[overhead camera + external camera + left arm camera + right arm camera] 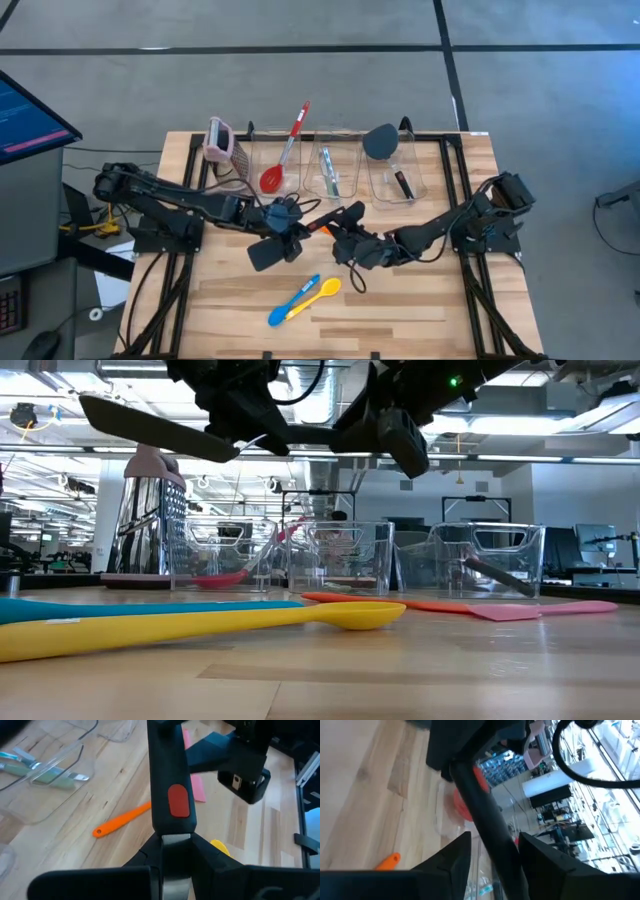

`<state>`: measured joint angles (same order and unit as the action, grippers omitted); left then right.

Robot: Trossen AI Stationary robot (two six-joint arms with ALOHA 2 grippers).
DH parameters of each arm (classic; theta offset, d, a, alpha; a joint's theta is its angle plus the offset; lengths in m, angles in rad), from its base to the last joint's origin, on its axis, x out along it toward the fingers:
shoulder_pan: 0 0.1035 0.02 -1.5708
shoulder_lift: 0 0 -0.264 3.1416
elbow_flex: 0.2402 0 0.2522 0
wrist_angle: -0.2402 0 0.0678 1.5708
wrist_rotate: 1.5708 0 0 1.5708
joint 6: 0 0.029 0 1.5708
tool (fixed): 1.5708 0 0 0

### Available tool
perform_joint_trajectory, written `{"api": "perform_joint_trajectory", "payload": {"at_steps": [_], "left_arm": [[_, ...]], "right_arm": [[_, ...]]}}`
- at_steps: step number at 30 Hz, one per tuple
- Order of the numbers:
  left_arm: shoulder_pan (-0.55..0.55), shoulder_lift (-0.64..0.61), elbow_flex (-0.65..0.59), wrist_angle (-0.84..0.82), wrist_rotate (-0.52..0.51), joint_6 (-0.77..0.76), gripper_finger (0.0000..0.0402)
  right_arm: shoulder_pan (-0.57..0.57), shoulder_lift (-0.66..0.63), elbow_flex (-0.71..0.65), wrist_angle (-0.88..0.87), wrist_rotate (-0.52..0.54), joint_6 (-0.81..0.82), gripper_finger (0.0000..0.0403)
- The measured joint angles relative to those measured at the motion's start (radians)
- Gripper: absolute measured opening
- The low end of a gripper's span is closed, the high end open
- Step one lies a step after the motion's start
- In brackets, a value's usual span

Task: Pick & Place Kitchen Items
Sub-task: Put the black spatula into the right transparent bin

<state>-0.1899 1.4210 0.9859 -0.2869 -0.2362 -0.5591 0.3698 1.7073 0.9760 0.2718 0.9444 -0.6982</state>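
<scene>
Left gripper [283,215] clamps the handle of a black flat-bladed spatula [266,252], holding it in the air above the wooden table's [400,300] middle. Right gripper [345,240], fingers parted around the same handle, meets it there. Yellow and blue plastic spoons [303,299] lie nearer the front edge.

No readable text or labels anywhere.

We see a light wooden desk [400,300]. Along its far edge stand a pink-topped metal grater [220,145] at the left and three clear bins [330,170] to its right. Near the front lie a blue spoon [290,303] and a yellow spoon [315,292], touching. An orange spatula [400,603] lies mid-desk.
</scene>
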Motion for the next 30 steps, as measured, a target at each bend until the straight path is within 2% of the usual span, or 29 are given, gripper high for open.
{"api": "perform_joint_trajectory", "payload": {"at_steps": [12,20,26,30], "left_arm": [[-0.001,0.000,0.000,0.028,0.023,-0.003,0.0033],[-0.001,-0.004,0.002,0.033,0.025,-0.010,0.0033],[-0.001,-0.004,0.003,0.033,0.024,-0.005,0.0038],[0.002,-0.004,0.003,0.040,0.018,0.005,0.0058]], "right_arm": [[-0.044,0.000,-0.001,0.010,-0.041,0.015,0.0136],[-0.048,0.003,-0.005,-0.009,-0.043,0.021,0.0078],[-0.048,0.003,-0.005,-0.015,-0.037,0.025,0.0075],[-0.047,0.003,-0.005,-0.014,-0.033,0.038,0.0072]]}}
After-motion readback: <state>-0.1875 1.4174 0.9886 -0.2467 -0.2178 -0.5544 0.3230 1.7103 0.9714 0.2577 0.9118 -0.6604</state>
